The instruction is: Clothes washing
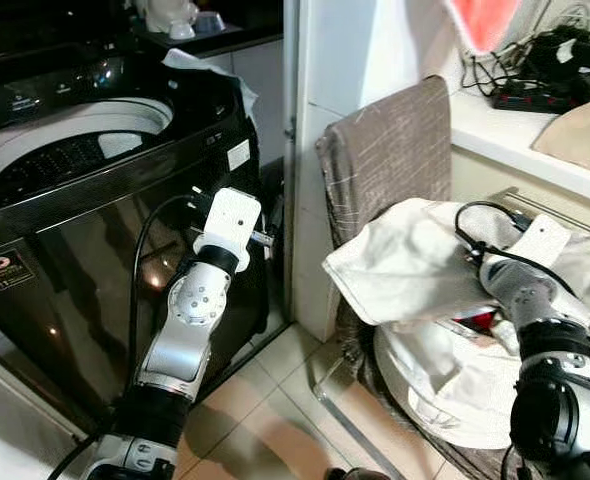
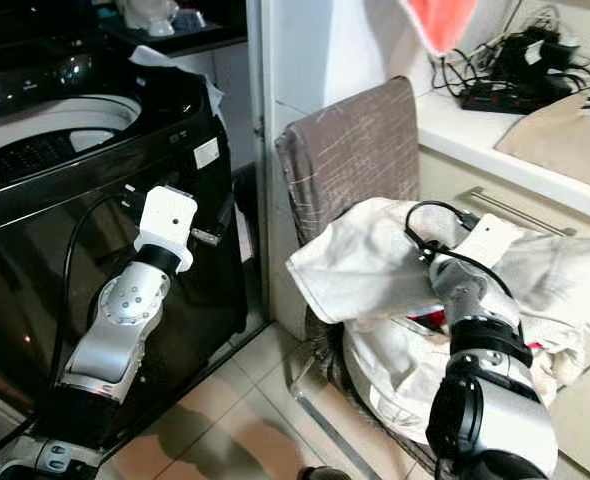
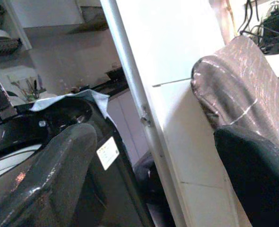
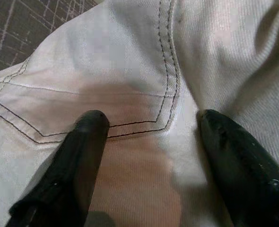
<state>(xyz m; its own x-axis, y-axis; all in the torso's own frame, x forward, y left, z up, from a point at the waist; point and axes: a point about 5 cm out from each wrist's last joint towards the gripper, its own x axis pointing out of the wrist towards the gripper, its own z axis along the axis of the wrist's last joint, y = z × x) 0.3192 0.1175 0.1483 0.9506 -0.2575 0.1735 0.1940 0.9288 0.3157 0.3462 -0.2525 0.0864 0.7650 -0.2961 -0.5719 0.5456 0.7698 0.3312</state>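
Cream trousers [image 4: 130,71]: soft, limp, light | right gripper [image 4: 151,142] hovering spread over stitched pocket seam, holding nothing | left gripper [image 3: 158,175] idling open near washing machine [image 1: 95,200]

Power strip [image 1: 535,97] with cables on counter [image 1: 495,135]

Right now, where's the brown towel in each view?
Left eye: brown towel upper centre, draped behind the white trousers.
Right eye: centre top.
Left wrist: right side, past the white door frame.
Right wrist: dark corner patch.
Shared landmark in all but the left wrist view: the trousers.
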